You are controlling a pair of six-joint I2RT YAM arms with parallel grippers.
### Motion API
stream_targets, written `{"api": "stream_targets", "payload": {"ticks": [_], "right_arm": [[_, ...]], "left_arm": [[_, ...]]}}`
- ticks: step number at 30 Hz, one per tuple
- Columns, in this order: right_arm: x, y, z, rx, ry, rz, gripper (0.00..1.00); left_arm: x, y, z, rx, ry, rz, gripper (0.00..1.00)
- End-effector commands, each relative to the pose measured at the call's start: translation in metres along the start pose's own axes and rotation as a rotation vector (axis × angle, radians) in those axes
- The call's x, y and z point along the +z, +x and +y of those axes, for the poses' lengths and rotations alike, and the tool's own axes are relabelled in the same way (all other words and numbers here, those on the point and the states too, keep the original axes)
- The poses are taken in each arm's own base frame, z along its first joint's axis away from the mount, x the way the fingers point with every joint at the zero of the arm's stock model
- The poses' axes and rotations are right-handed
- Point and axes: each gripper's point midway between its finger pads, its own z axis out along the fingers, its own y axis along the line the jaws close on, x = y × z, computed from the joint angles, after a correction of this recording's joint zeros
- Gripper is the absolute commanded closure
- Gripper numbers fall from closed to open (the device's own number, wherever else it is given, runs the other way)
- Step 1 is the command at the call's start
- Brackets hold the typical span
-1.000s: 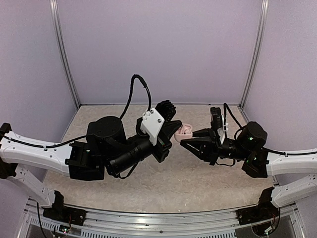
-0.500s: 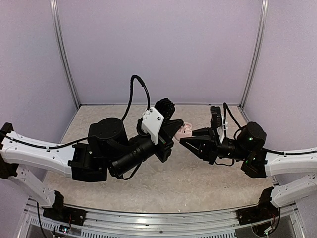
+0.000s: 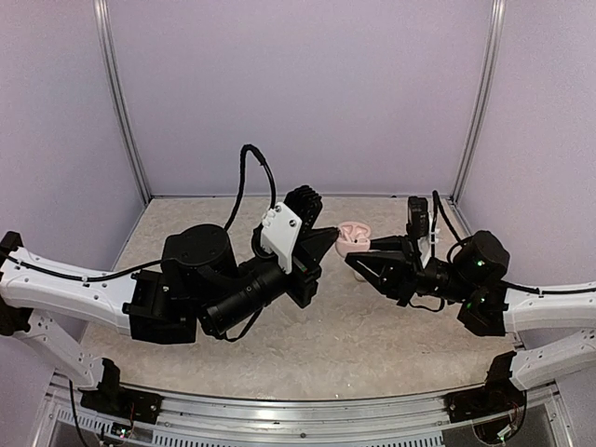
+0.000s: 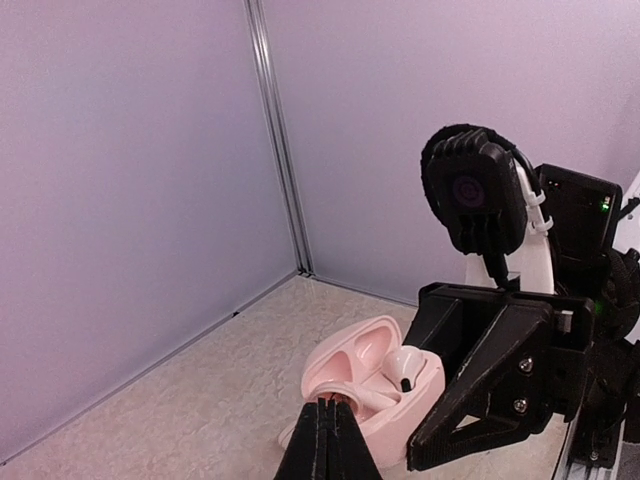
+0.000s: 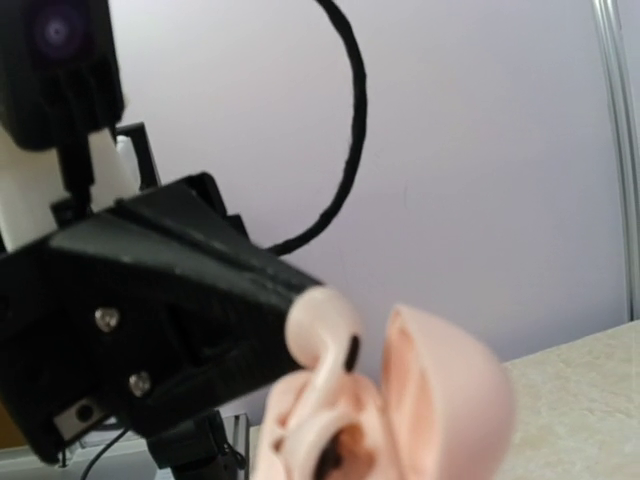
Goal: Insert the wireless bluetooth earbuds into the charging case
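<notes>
Meeting Over the Open Case

Both arms reach inward, high over the counter [image 3: 307, 345]. The right claw [image 3: 358, 252] is clamped on the charging case [image 4: 350, 362], lid open. The left claw [image 4: 328, 410], pressed together, touches one earbud [image 5: 320, 325] standing half in; another earbud [image 4: 403, 366] sits in its well.

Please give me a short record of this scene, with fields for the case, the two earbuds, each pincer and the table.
case: pale pink, lid open, between the two pincers
seated earbud: white, sitting in one well
other earbud: lying across the open case, at the left pincer's tips, not yet seated
left pincer: shut, touching the other earbud
right pincer: shut on the case
table: beige, speckled
</notes>
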Motion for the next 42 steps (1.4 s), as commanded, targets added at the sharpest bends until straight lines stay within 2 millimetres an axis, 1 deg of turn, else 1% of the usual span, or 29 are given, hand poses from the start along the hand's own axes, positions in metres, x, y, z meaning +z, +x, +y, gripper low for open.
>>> {"api": "stream_targets", "payload": {"ticks": [1, 5, 11, 16, 22, 27, 33, 39, 42], "right_arm": [[0.0, -0.013, 0.007, -0.045, -0.016, -0.044, 1.0], [0.006, -0.004, 0.007, -0.043, -0.034, 0.002, 1.0], [0.011, 0.007, 0.006, -0.065, -0.038, 0.057, 1.0], [0.008, 0.005, 0.006, -0.085, -0.028, 0.055, 1.0], [0.006, 0.0, 0.009, -0.099, -0.033, 0.035, 1.0], [0.008, 0.002, 0.014, -0.108, -0.074, 0.044, 1.0], [0.011, 0.009, 0.021, -0.112, -0.13, 0.078, 1.0], [0.011, 0.009, 0.025, -0.119, -0.157, 0.081, 1.0], [0.011, 0.008, 0.026, -0.123, -0.157, 0.076, 1.0]], "left_arm": [[-0.005, 0.008, -0.003, 0.008, 0.015, 0.026, 0.97], [-0.006, 0.005, -0.005, 0.038, 0.035, 0.016, 0.97], [-0.007, 0.005, -0.013, 0.108, 0.084, 0.023, 0.97], [-0.009, 0.009, -0.012, 0.139, 0.088, 0.048, 0.97], [-0.014, 0.015, -0.009, 0.128, 0.083, 0.064, 0.97], [-0.016, 0.018, -0.01, 0.123, 0.099, 0.067, 0.97], [-0.02, 0.016, -0.018, 0.134, 0.158, 0.057, 0.98], [-0.021, 0.021, -0.025, 0.153, 0.21, 0.086, 0.98], [-0.021, 0.023, -0.024, 0.154, 0.222, 0.097, 0.98]]}}
